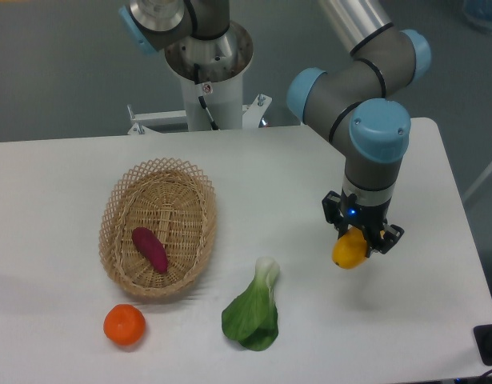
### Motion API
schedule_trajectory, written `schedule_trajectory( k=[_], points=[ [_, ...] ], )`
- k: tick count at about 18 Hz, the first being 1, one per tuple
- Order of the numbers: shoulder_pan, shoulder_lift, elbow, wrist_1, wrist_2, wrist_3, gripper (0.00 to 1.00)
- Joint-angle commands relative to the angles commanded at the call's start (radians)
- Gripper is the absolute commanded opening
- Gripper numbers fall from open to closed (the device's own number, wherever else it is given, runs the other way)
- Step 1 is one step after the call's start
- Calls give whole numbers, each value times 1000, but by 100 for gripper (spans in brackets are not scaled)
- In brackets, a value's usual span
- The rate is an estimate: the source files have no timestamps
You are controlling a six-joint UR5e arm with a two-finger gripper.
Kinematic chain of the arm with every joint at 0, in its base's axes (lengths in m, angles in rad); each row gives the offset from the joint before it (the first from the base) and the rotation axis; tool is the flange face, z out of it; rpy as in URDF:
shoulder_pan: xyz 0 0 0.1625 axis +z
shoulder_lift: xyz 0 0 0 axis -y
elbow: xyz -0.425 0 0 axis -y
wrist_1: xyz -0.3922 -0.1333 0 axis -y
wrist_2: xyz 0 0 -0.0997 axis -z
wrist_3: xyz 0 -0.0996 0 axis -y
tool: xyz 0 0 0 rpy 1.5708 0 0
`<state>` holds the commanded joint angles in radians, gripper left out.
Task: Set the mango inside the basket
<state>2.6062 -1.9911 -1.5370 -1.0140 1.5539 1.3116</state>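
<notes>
The mango (350, 250) is a yellow-orange fruit hanging at the right side of the table, held end-down between the black fingers of my gripper (354, 238), which is shut on it. It hangs clear of the tabletop. The basket (118, 210), an oval of light tan wicker with a lattice rim, sits at the left of the table, well apart from the gripper. Inside it lies a dark purple-red tuber (150, 249).
A round orange citrus fruit (124, 325) sits just in front of the basket. A green leafy bok choy (254, 310) lies between basket and gripper near the front edge. The arm's base column (207, 76) stands behind the table.
</notes>
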Motion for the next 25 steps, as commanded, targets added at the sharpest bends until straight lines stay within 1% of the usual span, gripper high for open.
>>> schedule_trajectory(
  k=[10, 15, 18, 20, 22, 24, 25],
  points=[
    [0, 2, 2, -2, -3, 0, 45],
    [9, 3, 3, -8, -54, -9, 45],
    [-5, 15, -12, -11, -69, -18, 44],
    [-9, 26, -35, -8, -89, -49, 44],
    [-41, 32, -52, -8, -89, -61, 44],
    [-54, 49, -86, -5, -89, -63, 44],
    [-80, 52, -106, -3, -89, -66, 44]
  ],
)
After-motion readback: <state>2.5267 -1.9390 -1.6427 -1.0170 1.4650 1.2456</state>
